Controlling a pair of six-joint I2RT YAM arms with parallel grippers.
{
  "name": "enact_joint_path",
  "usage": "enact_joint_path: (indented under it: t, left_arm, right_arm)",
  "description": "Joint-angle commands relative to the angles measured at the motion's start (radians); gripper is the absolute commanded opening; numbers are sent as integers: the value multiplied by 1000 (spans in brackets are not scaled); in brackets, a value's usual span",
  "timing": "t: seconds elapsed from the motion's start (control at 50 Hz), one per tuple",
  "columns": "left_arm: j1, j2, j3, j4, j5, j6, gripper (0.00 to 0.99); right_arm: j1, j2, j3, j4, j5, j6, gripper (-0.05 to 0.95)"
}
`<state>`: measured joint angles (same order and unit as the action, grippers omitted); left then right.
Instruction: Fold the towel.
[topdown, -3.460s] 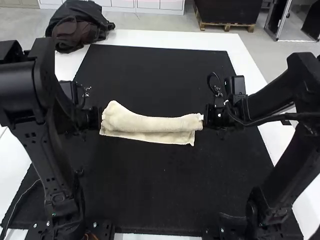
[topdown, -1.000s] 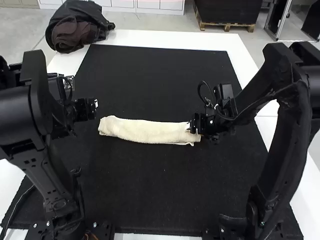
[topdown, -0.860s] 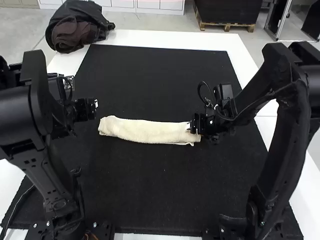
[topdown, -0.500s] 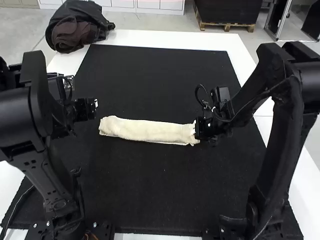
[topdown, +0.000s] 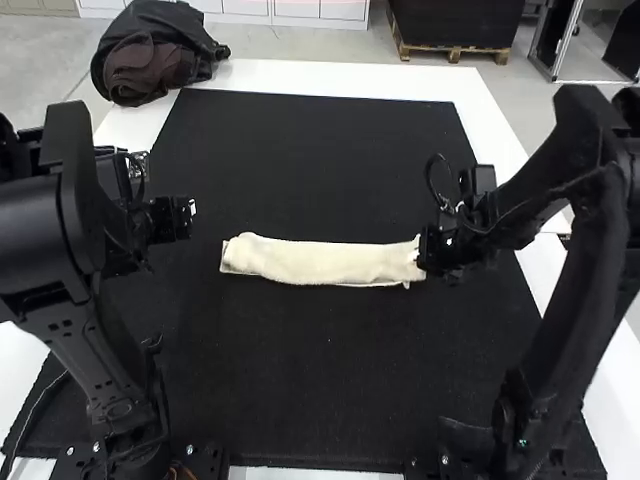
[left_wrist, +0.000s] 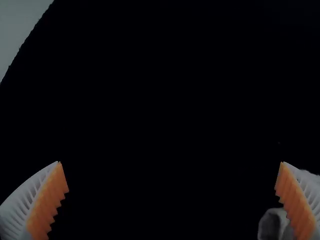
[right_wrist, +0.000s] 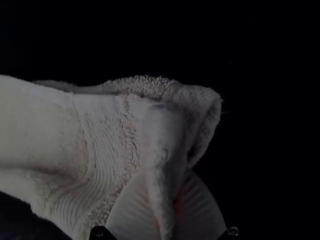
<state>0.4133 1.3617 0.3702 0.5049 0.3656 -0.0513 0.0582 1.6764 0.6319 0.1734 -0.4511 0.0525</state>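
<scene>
The cream towel (topdown: 325, 262) lies on the black mat as a long narrow strip, folded lengthwise in layers. My right gripper (topdown: 424, 250) is at its right end; in the right wrist view the towel (right_wrist: 100, 120) has its end pinched up between the ribbed fingers of my right gripper (right_wrist: 167, 195), shut on it. My left gripper (topdown: 190, 216) stands apart from the towel, off its left end and slightly farther back. In the left wrist view my left gripper (left_wrist: 171, 172) is wide open, nothing between its fingers, with a bit of towel (left_wrist: 272, 225) beside one finger.
The black mat (topdown: 320, 380) covers most of the white table (topdown: 350, 75). A dark bag or jacket (topdown: 155, 55) lies at the table's back left corner. The left arm stands along the mat's left side, the right arm along its right.
The left gripper let go of the left end and drew back, then stayed still. The right gripper let go and took hold of the right end again and has pulled the whole towel a little to the right.
</scene>
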Motion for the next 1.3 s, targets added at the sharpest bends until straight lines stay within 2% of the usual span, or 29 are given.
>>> enact_joint_path:
  t: [0.0,0.14,0.4,0.68,1.2,1.28]
  left_arm:
    - [4,-24,16,3,-5,-12,969]
    - [1,-24,16,3,-5,-12,969]
    - [1,-24,15,-5,-16,-10,969]
    - [1,-35,15,-39,-24,-9,969]
    - [9,-156,-77,-25,-34,-12,969]
    - [9,-176,-90,-26,-48,-21,969]
  right_arm:
    - [0,-38,15,-18,-32,-14,-28]
    - [37,-73,61,-87,-47,-10,-28]
    - [173,-132,141,-117,-47,60,-28]
    - [301,-107,206,-95,-32,119,-28]
    - [482,78,382,-66,-15,161,-28]
    - [508,105,405,-61,-14,170,-28]
